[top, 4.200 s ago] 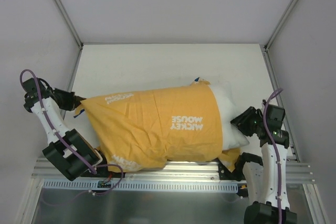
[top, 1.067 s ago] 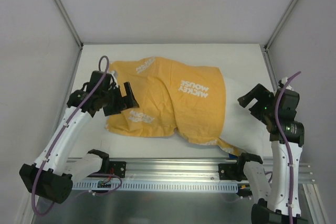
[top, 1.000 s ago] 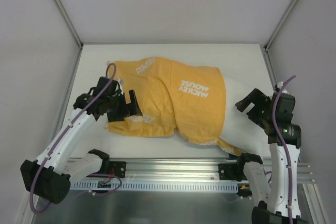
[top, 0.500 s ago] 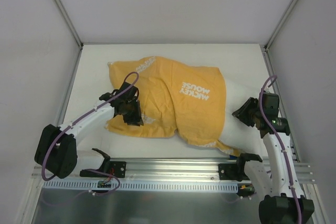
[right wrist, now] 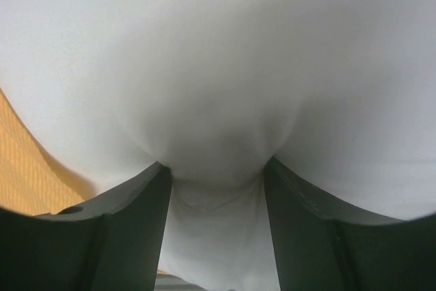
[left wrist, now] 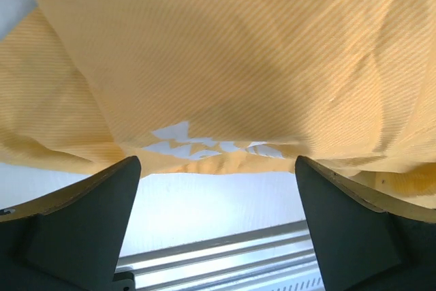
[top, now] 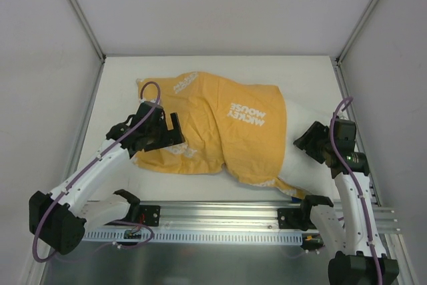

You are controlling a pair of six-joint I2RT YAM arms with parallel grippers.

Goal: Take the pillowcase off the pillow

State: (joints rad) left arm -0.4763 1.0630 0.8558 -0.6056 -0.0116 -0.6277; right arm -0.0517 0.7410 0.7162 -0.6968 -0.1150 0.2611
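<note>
The pillowcase [top: 220, 125], orange side up with its white "MICKEY MOUSE" lettering showing, lies spread on the surface [top: 220, 71] just beyond the rail [top: 220, 215]. One rumpled corner trails almost onto the rail's right half. I am running both arms from afar, and I judge the job partway done.

Nearest the rail, on the right, the right gripper [top: 304, 142] has its jaws half open around a fold of the pillow [top: 301, 168]. The right wrist view shows plump white cloth bunched between the dark fingers [right wrist: 116, 236]. The pillow's bare white end sticks out of the case's open mouth there, beyond the rail's right end.

A little farther from the rail, on the left, the left gripper [top: 172, 135] hangs over the case's slack left part, jaws released and spread wide. Its wrist view shows the fingers [left wrist: 82, 230] well apart with nothing between them and the orange hem just ahead of the tips.

Farther from the rail again, the case's left half looks flat and empty while its right half humps up, so I judge part of the pillow is inside; how much, I cannot tell. What is left is to take hold of the loose closed end, keep the pillow pinned, and draw the two apart.
</note>
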